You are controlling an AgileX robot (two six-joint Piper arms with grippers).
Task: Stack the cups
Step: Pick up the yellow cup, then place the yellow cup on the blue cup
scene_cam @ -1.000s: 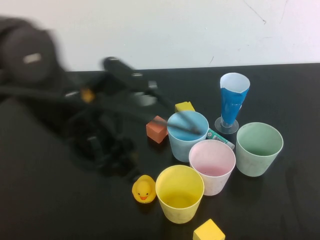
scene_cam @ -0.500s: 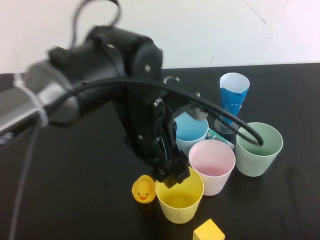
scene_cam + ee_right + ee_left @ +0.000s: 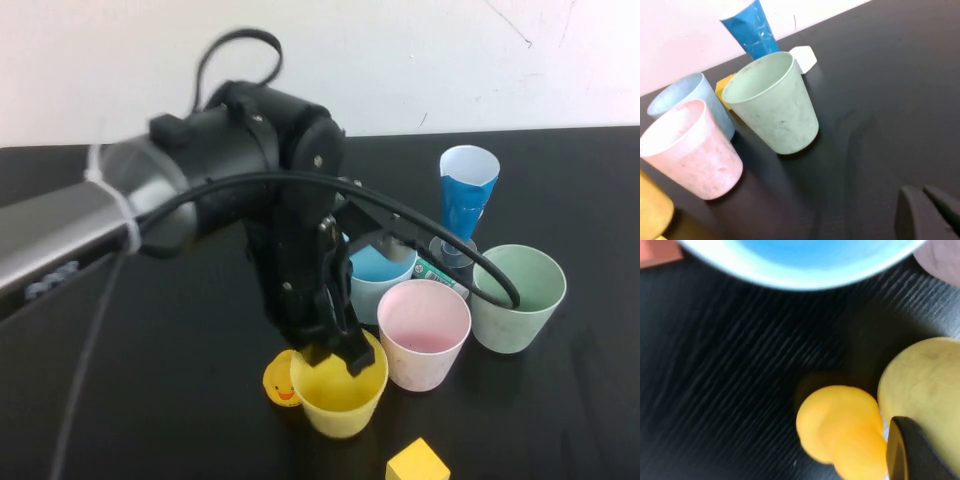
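Observation:
My left gripper (image 3: 335, 358) reaches down onto the rim of the yellow cup (image 3: 340, 402) at the front and is shut on its wall; the cup leans toward the duck. In the left wrist view one dark finger (image 3: 910, 452) lies against the yellow cup (image 3: 925, 385). The light blue cup (image 3: 382, 266), pink cup (image 3: 425, 332) and green cup (image 3: 518, 296) stand upright behind and to the right. The right wrist view shows the green (image 3: 775, 110), pink (image 3: 692, 155) and blue (image 3: 685, 95) cups. My right gripper (image 3: 930, 212) is shut and empty, low over the table to their right.
A yellow rubber duck (image 3: 278, 382) touches the yellow cup's left side. A tall blue stemmed glass (image 3: 466, 195) stands behind the green cup. A yellow block (image 3: 418, 462) lies at the front edge. A small green-and-white packet (image 3: 440, 275) lies between the cups.
My left arm swung in from the left and came down onto the yellow cup. The cup has shifted left against the duck and tilted.

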